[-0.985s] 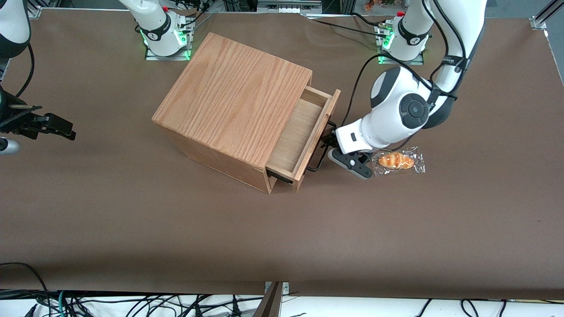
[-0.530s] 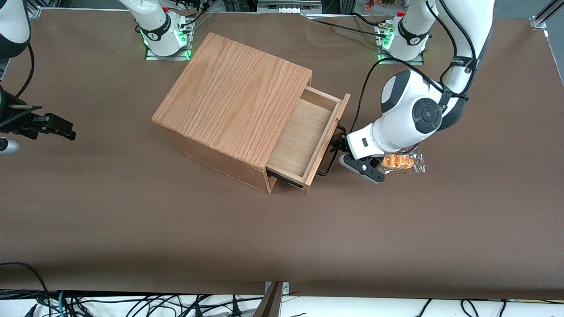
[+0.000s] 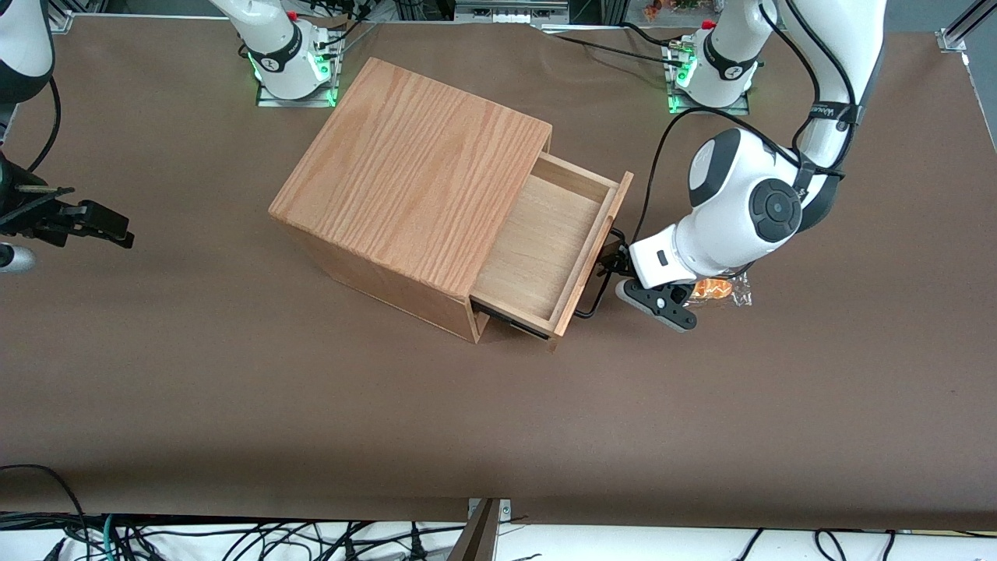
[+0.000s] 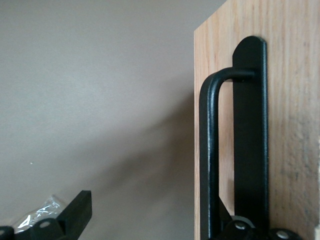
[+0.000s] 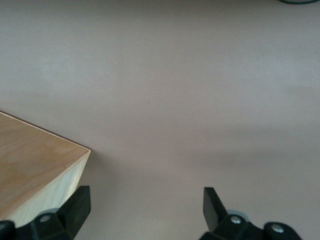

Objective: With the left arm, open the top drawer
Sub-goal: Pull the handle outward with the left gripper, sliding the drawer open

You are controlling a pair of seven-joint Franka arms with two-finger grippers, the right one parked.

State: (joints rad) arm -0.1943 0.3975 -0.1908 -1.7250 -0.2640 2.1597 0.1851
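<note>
Light-wood top drawer (image 3: 545,241): sticking well out of the oak cabinet (image 3: 413,167), approx. mid-tabletop (image 3: 234,389), inside bare.
Handle (image 3: 600,284): thin black wire U, standing off the drawer's front panel (image 4: 295,100); wrist view showing its bar (image 4: 207,160) up close.
Left arm (image 3: 748,202): reaching down in front of the drawer, gripper (image 3: 615,265) sitting at the handle.
Gripper state: fingers wide open, not clamping.
Wrapped pastry (image 3: 720,290): lying on tabletop, partly under the arm's wrist.
</note>
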